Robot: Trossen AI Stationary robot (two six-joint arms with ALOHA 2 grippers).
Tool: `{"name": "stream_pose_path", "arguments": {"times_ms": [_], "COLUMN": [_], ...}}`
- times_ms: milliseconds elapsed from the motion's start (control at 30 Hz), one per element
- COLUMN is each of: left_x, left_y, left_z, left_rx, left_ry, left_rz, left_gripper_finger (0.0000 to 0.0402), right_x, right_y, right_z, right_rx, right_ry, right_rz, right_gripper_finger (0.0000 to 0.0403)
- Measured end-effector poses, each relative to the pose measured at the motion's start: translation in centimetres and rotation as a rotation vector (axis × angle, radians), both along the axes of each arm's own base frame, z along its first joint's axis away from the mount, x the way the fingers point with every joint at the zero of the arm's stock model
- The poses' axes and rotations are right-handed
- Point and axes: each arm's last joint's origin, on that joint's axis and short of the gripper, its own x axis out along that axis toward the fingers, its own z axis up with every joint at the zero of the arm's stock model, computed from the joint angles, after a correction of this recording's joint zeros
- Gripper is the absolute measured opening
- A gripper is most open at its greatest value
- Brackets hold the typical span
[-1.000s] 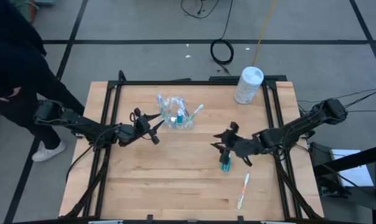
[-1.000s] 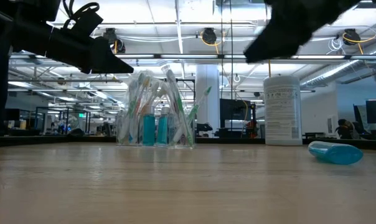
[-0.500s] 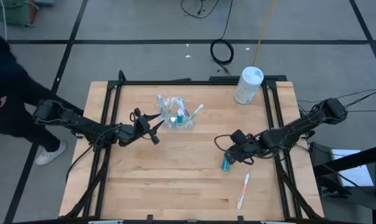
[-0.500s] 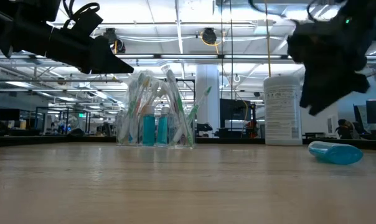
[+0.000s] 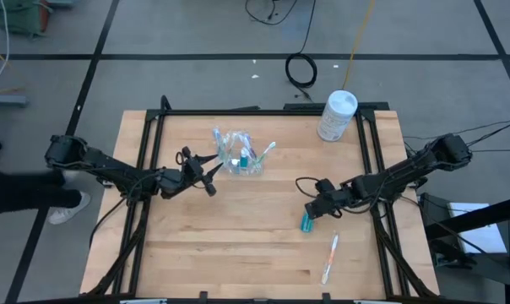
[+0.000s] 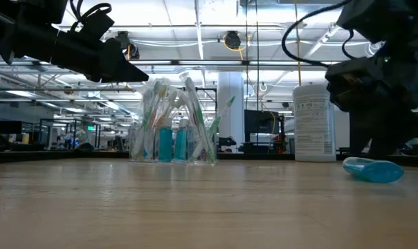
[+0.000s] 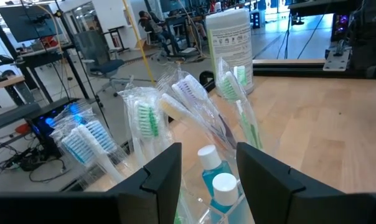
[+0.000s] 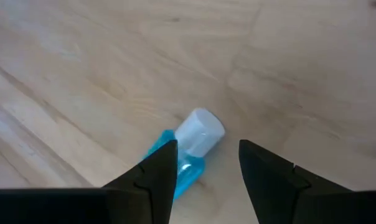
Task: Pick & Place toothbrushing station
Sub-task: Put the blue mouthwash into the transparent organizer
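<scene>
The clear cup (image 5: 242,159) stands upright on the wooden table's far middle, holding wrapped toothbrushes and two blue tubes (image 7: 214,180). My left gripper (image 5: 214,175) hovers open just left of it, pointing level at it, and I see no touch. A loose blue toothpaste tube (image 5: 306,223) with a white cap lies on its side right of centre. My right gripper (image 5: 311,209) is open above it, slanting down, one finger over the tube's body without touching. A wrapped toothbrush (image 5: 330,257) lies flat near the front right.
A tall white canister (image 5: 337,115) stands at the far right corner. Black frame rails (image 5: 145,194) run along the table's left and right sides. Bare wood lies between the cup and the loose tube and along the front left.
My right gripper has come down toward the blue tube, rolling its wrist and tipping steeply downward, and one of its open fingers is now over the tube's body. The tube, the cup and the loose toothbrush have stayed where they were.
</scene>
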Motion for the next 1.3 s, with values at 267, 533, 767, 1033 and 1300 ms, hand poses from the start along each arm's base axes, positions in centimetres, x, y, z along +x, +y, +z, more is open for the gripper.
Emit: {"name": "stream_pose_path", "arguments": {"times_ms": [267, 533, 767, 1033, 1300], "left_x": [0.0, 0.0, 0.0, 0.0, 0.0], "left_y": [0.0, 0.0, 0.0, 0.0, 0.0], "left_z": [0.0, 0.0, 0.0, 0.0, 0.0], "left_rx": [0.001, 0.002, 0.002, 0.002, 0.002], "left_ry": [0.001, 0.001, 0.001, 0.001, 0.001], "left_rz": [0.000, 0.000, 0.000, 0.000, 0.001], "left_gripper_finger": [0.0157, 0.0157, 0.0157, 0.0157, 0.0157], "right_x": [-0.8, -1.4, -1.4, -1.1, -0.4], "right_y": [-0.5, -0.7, -0.9, -0.9, -0.6], "right_z": [-2.2, -3.3, -3.4, -3.6, -4.5], "right_rx": [0.039, 0.058, -0.016, -0.027, -0.026], "right_ry": [-0.106, -0.215, -0.249, -0.255, -0.263], "right_rz": [-0.011, -0.011, -0.001, -0.006, 0.021], "right_gripper_finger": [0.0166, 0.0166, 0.0166, 0.0166, 0.0162]}}
